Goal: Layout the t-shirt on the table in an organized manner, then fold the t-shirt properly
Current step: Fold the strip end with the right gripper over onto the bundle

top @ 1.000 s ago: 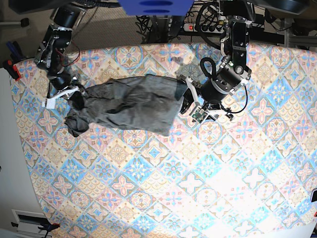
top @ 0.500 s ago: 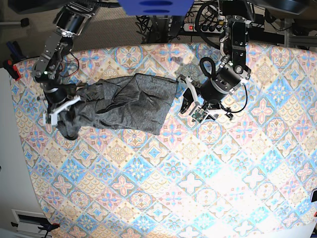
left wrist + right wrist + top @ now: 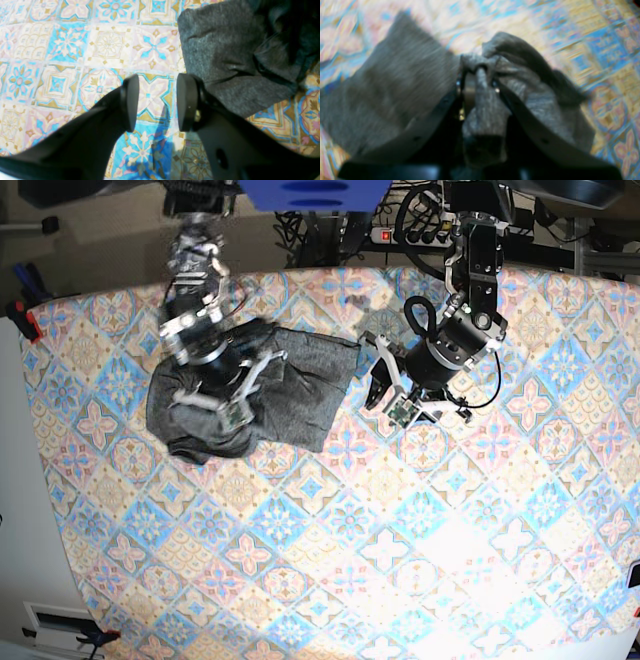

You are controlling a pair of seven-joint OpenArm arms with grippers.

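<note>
Covering nearly the whole base view, the table [image 3: 420, 540] wears a pastel tiled cloth of blue, pink and cream floral diamonds, brightly lit toward its near right part. Beyond its far edge lie dark floor, a power strip [image 3: 415, 235] and tangled cables [image 3: 320, 225]. The t-shirt [image 3: 300, 385], dark heather grey, sits bunched on the table's far left part, folded over on itself with one edge reaching toward the middle.

Coming in from the far edge on the base view's left, the right arm bends down over the shirt; the right gripper [image 3: 480, 75] is clamped tight on a gathered fold of the cloth, which bulges up between its fingers. That wrist view is blurred, so how much fabric is caught is hard to judge.

Opposite, the left arm reaches down from the far edge. The left gripper [image 3: 157, 102] hangs just beside the shirt's edge, its jaws parted over bare tiles and holding nothing.
</note>
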